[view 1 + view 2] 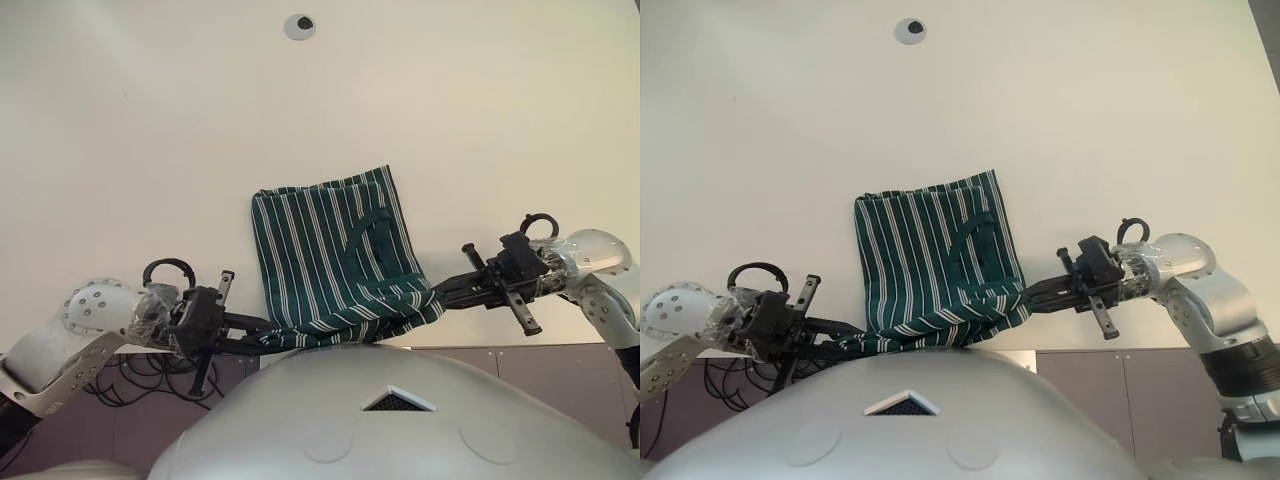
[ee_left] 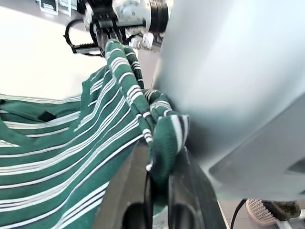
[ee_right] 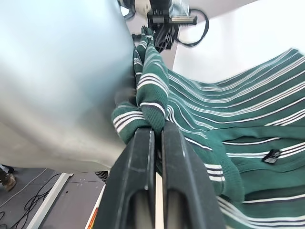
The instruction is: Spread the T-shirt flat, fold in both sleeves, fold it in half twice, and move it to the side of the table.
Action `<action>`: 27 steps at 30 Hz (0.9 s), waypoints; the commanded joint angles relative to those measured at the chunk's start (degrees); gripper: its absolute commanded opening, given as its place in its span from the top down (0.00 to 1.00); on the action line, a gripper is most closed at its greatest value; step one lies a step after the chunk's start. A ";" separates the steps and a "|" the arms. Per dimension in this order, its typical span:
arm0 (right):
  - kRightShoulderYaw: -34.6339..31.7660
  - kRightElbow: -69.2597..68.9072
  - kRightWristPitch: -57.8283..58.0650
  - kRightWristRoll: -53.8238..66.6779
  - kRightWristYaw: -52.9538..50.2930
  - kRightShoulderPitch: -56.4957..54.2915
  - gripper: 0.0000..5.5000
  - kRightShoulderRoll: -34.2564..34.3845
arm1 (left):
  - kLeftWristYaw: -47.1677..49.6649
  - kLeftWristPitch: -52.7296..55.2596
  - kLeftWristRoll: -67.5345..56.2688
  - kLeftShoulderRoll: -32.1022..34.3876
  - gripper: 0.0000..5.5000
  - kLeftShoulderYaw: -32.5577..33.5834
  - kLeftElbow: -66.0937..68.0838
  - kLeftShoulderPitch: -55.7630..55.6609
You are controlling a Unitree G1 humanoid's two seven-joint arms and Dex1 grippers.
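A dark green T-shirt [image 1: 335, 255] with white stripes lies on the white table [image 1: 150, 140], its near edge lifted off the surface. My left gripper [image 1: 268, 330] is shut on the shirt's near left corner [image 2: 164, 143]. My right gripper [image 1: 438, 295] is shut on the near right corner [image 3: 145, 112]. The cloth hangs stretched between the two grippers at the table's near edge, while its far part rests flat on the table.
A round grey fitting [image 1: 299, 26] sits in the table top at the far end. Bare white table lies on both sides of the shirt. Cables [image 1: 120, 375] lie on the floor below the near left edge.
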 commanded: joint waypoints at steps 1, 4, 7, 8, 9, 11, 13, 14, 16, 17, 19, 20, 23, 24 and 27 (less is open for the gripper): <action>-3.67 0.60 3.12 2.15 -0.54 -0.08 1.00 2.04 | -1.10 4.32 -2.84 -4.81 0.98 5.24 3.69 -0.60; -5.15 4.34 6.21 1.83 -5.70 -4.02 1.00 6.22 | 1.75 8.28 -0.17 -12.53 0.98 5.99 11.53 -6.02; -4.97 7.66 8.87 -1.71 -11.60 -8.00 1.00 9.98 | 1.81 9.95 4.40 -18.36 0.98 6.62 20.33 -10.10; -4.88 8.53 9.61 -2.67 -13.31 -8.94 1.00 10.93 | 2.75 9.92 6.79 -20.34 0.98 6.72 23.34 -11.54; -4.89 9.76 10.43 -3.75 -15.31 -10.05 1.00 12.25 | 3.01 9.97 8.69 -22.25 0.98 6.84 26.50 -13.04; -5.03 11.76 11.93 -5.69 -19.03 -12.01 1.00 14.64 | 2.92 10.64 10.56 -25.14 0.98 7.63 30.36 -15.33; -4.70 13.44 13.08 -8.02 -22.33 -13.90 1.00 16.82 | 3.01 11.91 11.04 -27.13 0.98 9.00 31.32 -16.78; -4.48 14.19 13.45 -9.20 -23.61 -14.73 1.00 17.83 | 3.52 12.57 11.34 -28.02 0.98 9.69 31.42 -17.54; -4.03 15.82 14.04 -11.31 -26.22 -16.22 1.00 19.67 | 4.50 14.34 12.00 -29.32 0.98 10.93 31.17 -18.87; -3.94 16.51 14.21 -12.13 -27.02 -16.78 1.00 20.46 | 4.87 15.28 12.24 -29.77 0.98 11.45 30.92 -19.36; -3.90 17.65 14.57 -13.49 -28.35 -17.69 1.00 21.81 | 5.64 16.86 12.92 -30.35 0.98 12.47 29.89 -19.87; -4.04 17.98 14.87 -13.88 -28.87 -17.98 1.00 22.33 | 5.85 17.59 13.20 -30.59 0.98 12.90 29.40 -19.98; -5.13 20.30 15.85 -14.72 -32.23 -20.03 1.00 25.03 | 8.03 19.89 14.98 -31.43 0.98 13.91 29.25 -21.22; -5.45 21.62 15.56 -15.43 -33.41 -20.91 1.00 25.87 | 9.06 20.49 16.09 -31.73 0.98 14.05 29.95 -21.85; -6.46 23.86 15.83 -16.23 -34.61 -22.11 0.89 27.31 | 13.38 21.84 20.96 -32.85 0.92 13.95 33.64 -24.20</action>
